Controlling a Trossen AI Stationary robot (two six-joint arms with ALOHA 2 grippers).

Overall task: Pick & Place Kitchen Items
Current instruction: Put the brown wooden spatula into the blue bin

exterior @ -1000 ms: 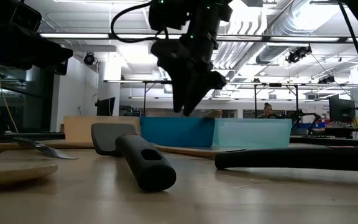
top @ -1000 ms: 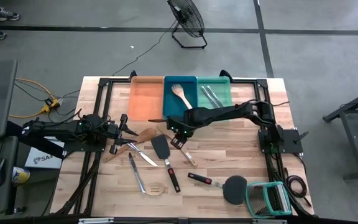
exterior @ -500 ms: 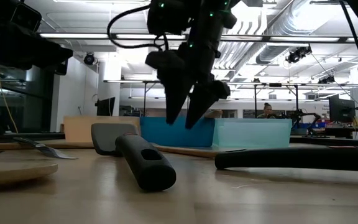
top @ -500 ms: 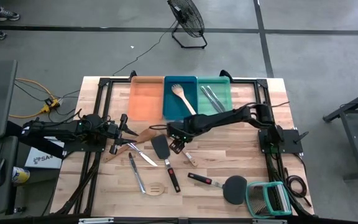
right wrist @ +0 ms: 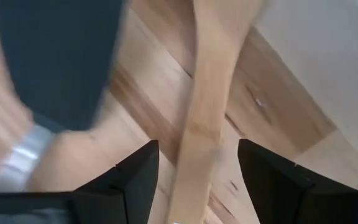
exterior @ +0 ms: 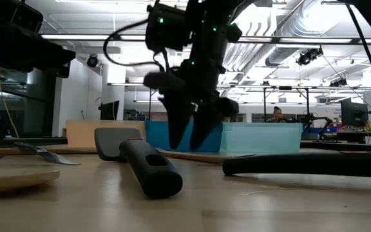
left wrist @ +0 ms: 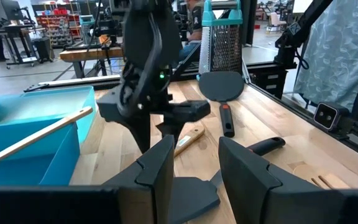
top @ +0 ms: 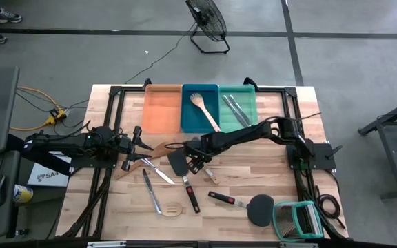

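My right gripper [top: 196, 162] hangs open, pointing down, close above the table's middle. Its fingers stand on either side of a pale wooden utensil handle [right wrist: 205, 118] that lies flat on the table, beside the black spatula's blade [right wrist: 61, 56]. The low view shows the right gripper [exterior: 187, 136] just above the tabletop. My left gripper [top: 138, 142] waits open at the table's left, next to a wooden spatula [top: 161, 148]. A wooden spoon [top: 202, 107] lies in the blue tray and metal cutlery [top: 233, 107] in the teal tray.
Two knives [top: 154, 178], a slotted wooden spatula [top: 167, 208], the black spatula [top: 183, 176] and a red-handled black spatula [top: 250, 205] lie on the near half. The green-framed grater [top: 298, 220] stands at the near right corner. The orange tray [top: 162, 108] sits at the far edge.
My right gripper has moved a little toward the near edge, has come down toward the table, and has opened its fingers. It now stands over the wooden handle beside the black spatula. The utensils have not moved.
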